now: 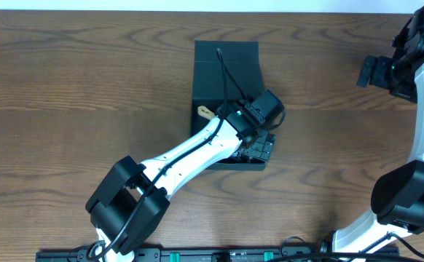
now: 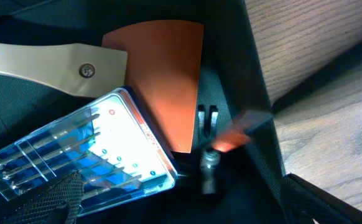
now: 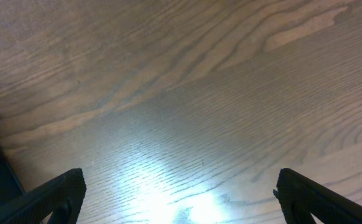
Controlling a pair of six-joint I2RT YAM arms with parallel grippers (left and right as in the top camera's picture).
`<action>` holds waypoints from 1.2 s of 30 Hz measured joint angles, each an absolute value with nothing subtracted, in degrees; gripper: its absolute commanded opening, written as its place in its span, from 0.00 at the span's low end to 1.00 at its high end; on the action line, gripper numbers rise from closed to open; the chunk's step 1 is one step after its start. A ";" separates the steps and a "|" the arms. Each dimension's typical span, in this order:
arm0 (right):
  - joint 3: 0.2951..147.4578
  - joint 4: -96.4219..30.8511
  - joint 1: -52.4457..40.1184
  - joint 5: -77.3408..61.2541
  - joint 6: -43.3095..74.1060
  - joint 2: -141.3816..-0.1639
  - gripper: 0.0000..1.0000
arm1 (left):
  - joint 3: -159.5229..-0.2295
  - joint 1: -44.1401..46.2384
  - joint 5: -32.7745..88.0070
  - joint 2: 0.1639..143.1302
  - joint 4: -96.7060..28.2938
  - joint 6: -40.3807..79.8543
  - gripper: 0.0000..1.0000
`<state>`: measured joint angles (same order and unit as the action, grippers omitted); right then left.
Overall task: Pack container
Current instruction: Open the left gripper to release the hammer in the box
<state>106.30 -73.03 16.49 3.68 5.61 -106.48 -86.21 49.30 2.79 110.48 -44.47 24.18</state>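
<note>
We find the container in the middle of the desk, open, with the left arm reaching down into its near end. In the left wrist view the left fingers show only at the lower corners of the picture. They appear spread wide with nothing clamped between them, though the near-left one is hard to make out. Below them the container already holds several things. A scraper with a cream handle and a copper-coloured blade lies toward the far side. A clear case of small driver bits partly overlaps the blade. Just right of the case, close to the container's right wall, a small orange-tipped piece is too blurred for us to name, and we cannot tell whether it has settled. In the overhead view the scraper's handle lies inside the left rim. The right arm is parked well apart at the far right of the desk, and the right fingers gape wide over bare wood and hold nothing. We see no loose tools elsewhere on the desk, so we judge the filling to be largely or wholly done. What seems left is to lift the left arm clear and fold the flap shut.
</note>
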 measured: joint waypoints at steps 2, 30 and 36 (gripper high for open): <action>106.30 -73.03 16.49 3.68 5.54 -106.48 0.99 | -86.21 49.30 2.79 110.48 -44.49 24.18 0.99; 106.30 -73.06 16.49 3.68 5.41 -106.48 0.99 | -86.21 49.58 -7.94 105.14 -44.05 5.78 0.99; 106.30 -73.06 16.49 3.40 5.39 -106.48 0.99 | -86.21 52.36 -7.60 103.53 -43.53 -7.14 0.98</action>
